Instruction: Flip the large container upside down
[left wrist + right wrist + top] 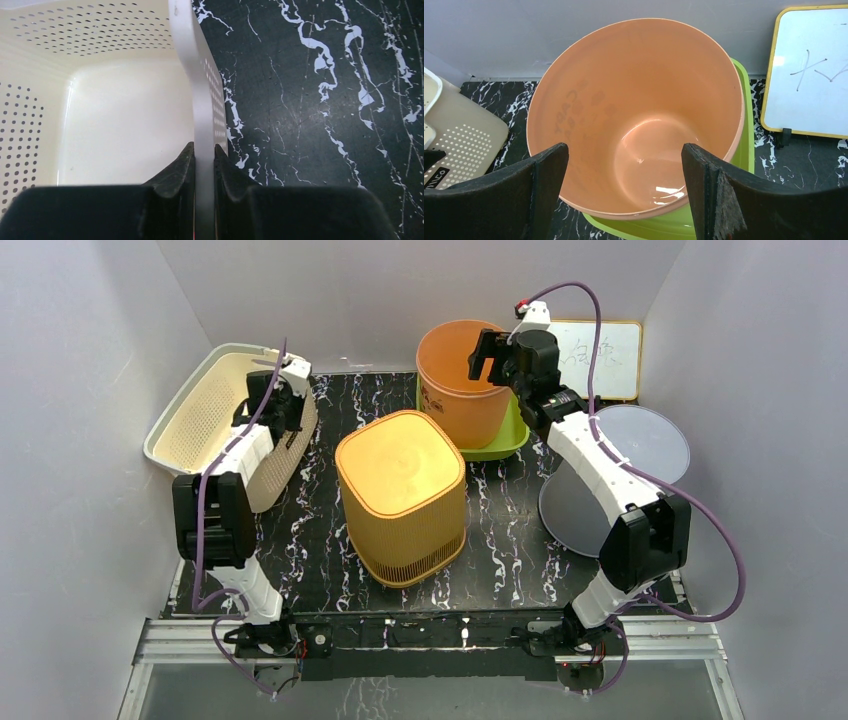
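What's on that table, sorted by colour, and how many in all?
Cream: 1, perforated basket
Yellow-orange: 1, square bin
Orange: 1, round bucket
Green: 1, tub under the bucket
White: 1, whiteboard
Grey: 1, round item
Total: 6

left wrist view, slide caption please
Left gripper shut on the rim of a cream perforated plastic basket

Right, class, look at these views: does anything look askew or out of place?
The white perforated basket at the left stands upright, flat on the table, the left gripper shut on its rim. The yellow bin mid-table stands upside down.
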You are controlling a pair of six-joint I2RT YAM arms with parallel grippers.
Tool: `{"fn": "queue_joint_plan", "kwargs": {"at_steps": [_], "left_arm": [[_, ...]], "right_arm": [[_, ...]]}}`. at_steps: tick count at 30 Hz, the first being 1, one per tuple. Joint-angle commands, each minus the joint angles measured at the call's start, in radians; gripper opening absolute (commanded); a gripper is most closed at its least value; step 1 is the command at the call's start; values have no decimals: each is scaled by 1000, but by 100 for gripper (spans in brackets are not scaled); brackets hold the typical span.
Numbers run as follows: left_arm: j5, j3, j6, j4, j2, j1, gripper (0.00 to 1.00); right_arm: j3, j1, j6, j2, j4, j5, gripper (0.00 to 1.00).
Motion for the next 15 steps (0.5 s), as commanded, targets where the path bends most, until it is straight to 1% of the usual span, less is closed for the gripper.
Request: {"fn": "queue_joint_plan", "kwargs": {"at_steps": [1, 5, 10, 15], "left_arm": [[101, -3, -47, 20, -39, -7, 0], [158, 57, -116, 5, -76, -7, 0], [216, 186, -234, -48, -118, -7, 0], [242, 273, -365, -33, -168, -7, 0]], "right_arm": [[14, 1, -13, -2, 71, 18, 82], [8, 1, -13, -9, 74, 26, 82], [-2, 0, -7, -20, 79, 28, 83], [-8, 1, -3, -31, 81, 29, 83]]}}
